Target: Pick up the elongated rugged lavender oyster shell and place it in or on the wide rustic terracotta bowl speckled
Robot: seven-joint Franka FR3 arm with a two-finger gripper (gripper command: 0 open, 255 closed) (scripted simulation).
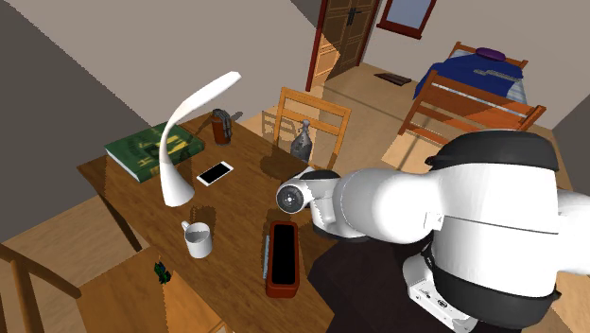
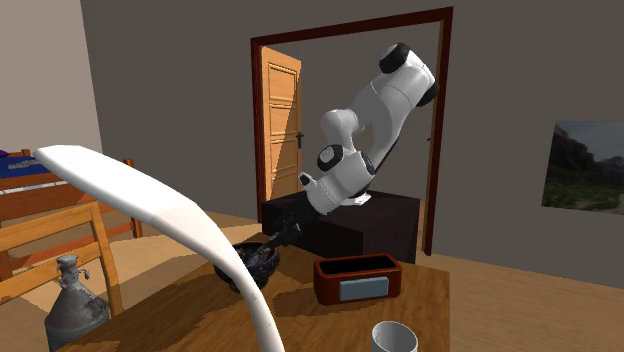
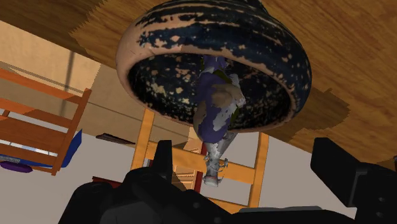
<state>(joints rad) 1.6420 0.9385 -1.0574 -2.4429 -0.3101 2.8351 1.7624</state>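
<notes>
The white arm [image 2: 375,120] is the largest thing I see. It bends down from its dark stand [image 2: 340,225] toward a wooden table [image 1: 241,194]. In the shoulder view its bulk covers the near right part of the tabletop.

A tall white lamp [image 1: 184,142] curves up from the table's left side. A green book [image 1: 151,149] lies on the far side of its base, and a white phone [image 1: 215,173] lies just right of the base. A wooden chair [image 1: 312,113] stands at the table's far edge, with a grey jug [image 1: 301,142] on its seat.

A dark red oblong box [image 2: 357,278] sits on the table near the stand. A white mug [image 1: 197,240] stands to the shoulder view's left of it.

The bowl [image 3: 286,57] is wide, terracotta with heavy dark blue mottling. It rests on the table to the second exterior view's left of the box, directly below the arm's hand.

The lavender shell [image 3: 216,105], long and rough with tan patches, lies inside the bowl, one end reaching the rim.

The gripper [image 3: 246,149] hangs over the bowl. Its two black fingers are spread wide and hold nothing, and the shell lies close to them.
</notes>
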